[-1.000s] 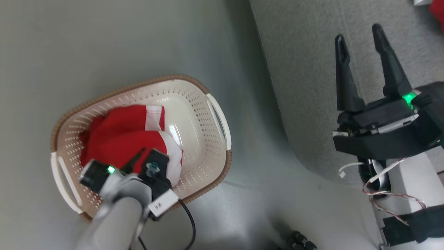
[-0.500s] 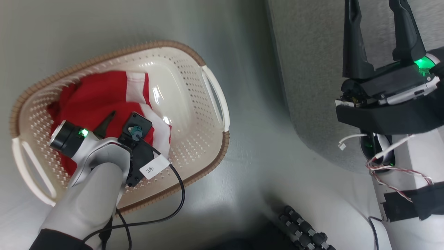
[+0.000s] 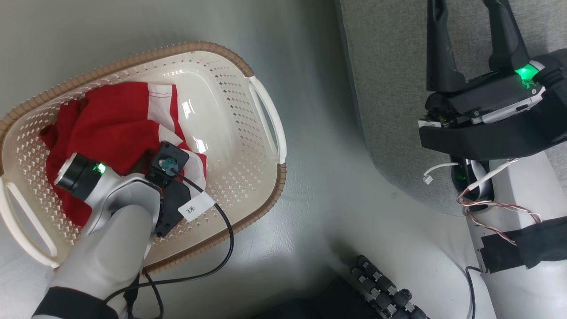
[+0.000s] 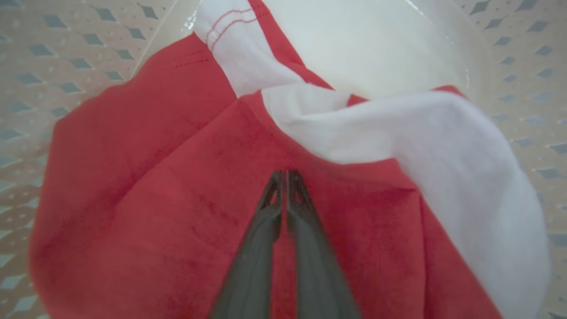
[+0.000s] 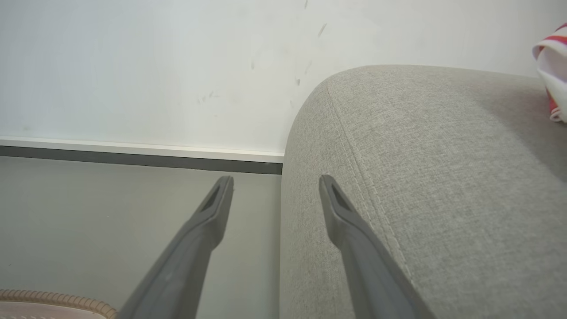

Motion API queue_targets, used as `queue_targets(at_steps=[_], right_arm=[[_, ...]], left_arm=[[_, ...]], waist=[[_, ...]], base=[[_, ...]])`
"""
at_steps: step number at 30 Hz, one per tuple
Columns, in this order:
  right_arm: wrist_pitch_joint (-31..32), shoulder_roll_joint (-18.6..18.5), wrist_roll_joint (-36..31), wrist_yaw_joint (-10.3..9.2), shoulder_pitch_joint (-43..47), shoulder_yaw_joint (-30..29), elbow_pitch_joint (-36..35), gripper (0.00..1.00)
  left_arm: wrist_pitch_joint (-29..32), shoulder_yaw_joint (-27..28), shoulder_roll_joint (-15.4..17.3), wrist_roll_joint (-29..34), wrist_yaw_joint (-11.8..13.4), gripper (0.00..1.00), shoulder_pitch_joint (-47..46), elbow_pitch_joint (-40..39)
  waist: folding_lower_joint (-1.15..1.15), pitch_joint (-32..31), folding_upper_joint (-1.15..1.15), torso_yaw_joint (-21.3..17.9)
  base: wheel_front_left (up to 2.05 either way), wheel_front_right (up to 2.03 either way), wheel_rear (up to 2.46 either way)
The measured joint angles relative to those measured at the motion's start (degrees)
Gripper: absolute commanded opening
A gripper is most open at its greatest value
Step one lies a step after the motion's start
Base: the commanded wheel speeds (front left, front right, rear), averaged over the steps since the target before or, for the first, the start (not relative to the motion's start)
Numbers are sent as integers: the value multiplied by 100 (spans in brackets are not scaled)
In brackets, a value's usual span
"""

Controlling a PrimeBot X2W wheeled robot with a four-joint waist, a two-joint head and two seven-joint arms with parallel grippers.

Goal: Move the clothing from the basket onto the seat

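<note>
While the left gripper [image 4: 285, 177] clamps shut on the red clothing [image 3: 110, 124], clothing heaped at the left end of the basket [image 3: 254, 195] — basket on the floor [image 3: 332, 177], right gripper [image 5: 274, 186] spread open by a rounded corner of the seat [image 3: 390, 79].

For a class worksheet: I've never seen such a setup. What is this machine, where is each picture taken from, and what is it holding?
A wheeled robot with two arms. One picture looks down from its head at a basket on the floor beside a grey sofa. The other two come from wrist cameras. The left gripper is shut on red and white clothing in the basket. The right gripper is open and empty, by the sofa's corner.
</note>
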Motion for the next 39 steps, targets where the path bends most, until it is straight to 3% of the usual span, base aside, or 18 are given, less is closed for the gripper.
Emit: queue_targets(at_steps=[14,23,24,25,27,30,32,35,39], right_arm=[[-15,24,0,11,3,-27,354,100],[-16,13,-10,23,99,-137,543,100],[-16,9,-11,23,138,-142,561,100],[-15,5,-12,23,170,-146,586,100],[-16,-12,-34,23,224,-169,630,100],[-15,-57,-56,23,328,-199,720,100],[-15,-75,-63,23,424,-222,753,100],[-15,-99,-64,23,558,-257,818,100],[-15,-171,-65,23,767,-334,891,100]], left_arm=[[-298,-16,-203,29,48,0,-5,249],[-962,255,-550,-387,57,0,50,162],[-1059,311,-570,-439,57,4,65,132],[-1159,360,-591,-492,66,18,83,91],[-1357,442,-626,-602,82,22,123,19],[-1659,577,-697,-813,99,54,195,-80],[-1860,662,-727,-888,99,62,241,-155],[-2134,757,-742,-1093,99,100,335,-283],[-2182,870,-768,-1230,98,100,469,-478]], waist=[[0,-278,-1,5],[0,-686,-1,155],[0,-735,-1,177],[0,-787,-1,201],[-1,-893,-1,250],[-1,-1070,-1,333],[-1,-1196,-1,390],[-1,-1397,-1,479],[-1,-1678,-1,602]], base=[[0,0,0],[0,0,0],[0,0,0],[0,0,0],[0,0,0],[0,0,0],[0,0,0],[0,0,0],[0,0,0]])
